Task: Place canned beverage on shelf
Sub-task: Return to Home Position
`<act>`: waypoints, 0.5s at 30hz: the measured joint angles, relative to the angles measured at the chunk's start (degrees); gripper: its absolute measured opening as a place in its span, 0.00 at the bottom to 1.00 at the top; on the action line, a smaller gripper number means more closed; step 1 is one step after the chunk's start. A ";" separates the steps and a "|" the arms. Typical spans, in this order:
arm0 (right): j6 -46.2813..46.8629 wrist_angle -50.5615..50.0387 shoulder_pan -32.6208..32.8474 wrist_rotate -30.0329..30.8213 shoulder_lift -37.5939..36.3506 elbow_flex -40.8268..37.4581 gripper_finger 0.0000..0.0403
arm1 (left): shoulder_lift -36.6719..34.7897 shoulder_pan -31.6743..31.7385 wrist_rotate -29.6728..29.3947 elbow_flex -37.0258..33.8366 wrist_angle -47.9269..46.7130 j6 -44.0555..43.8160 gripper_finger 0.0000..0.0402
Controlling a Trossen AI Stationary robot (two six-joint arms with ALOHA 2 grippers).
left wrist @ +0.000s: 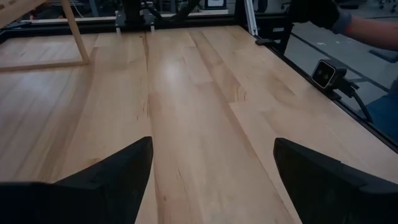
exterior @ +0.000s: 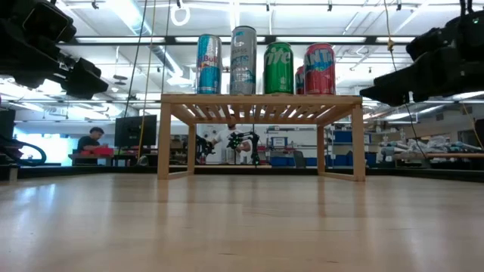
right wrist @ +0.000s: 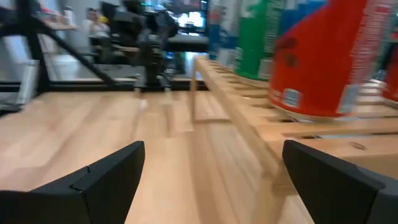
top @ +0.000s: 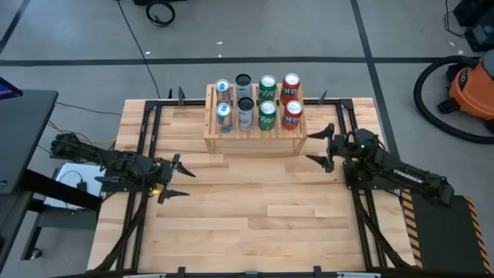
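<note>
The counter [top: 255, 220] offers open room between the arms. The left jaws hang open and empty near its left edge. The right jaws, also open and empty, hang just beside the right end of the shelf [top: 252, 139]. The shelf stands at the far edge and carries eight upright cans [top: 267, 114] in two rows: blue, silver, green, red. Beyond lie grey floor and an orange vacuum [top: 472, 86].

Pale slatted shelf [top: 251, 141] holds blue cans [top: 224, 113], silver cans [top: 245, 114], green cans [top: 267, 116], red cans [top: 292, 114] (matching pairs).
</note>
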 joint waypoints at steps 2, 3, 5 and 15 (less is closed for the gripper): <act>-0.35 0.06 0.00 2.52 0.58 0.02 0.97 | 0.00 0.00 0.00 0.00 0.00 0.01 0.83; -0.45 0.07 0.02 3.77 0.93 0.02 0.97 | 0.00 0.00 0.00 -0.02 0.00 0.00 0.83; -0.37 -0.99 -0.02 7.42 1.63 0.03 0.97 | 0.00 0.00 -0.02 0.00 0.00 -0.59 0.83; 8.68 -1.74 -0.02 19.25 3.05 0.02 0.97 | 0.04 0.00 0.00 0.00 0.01 -2.95 0.83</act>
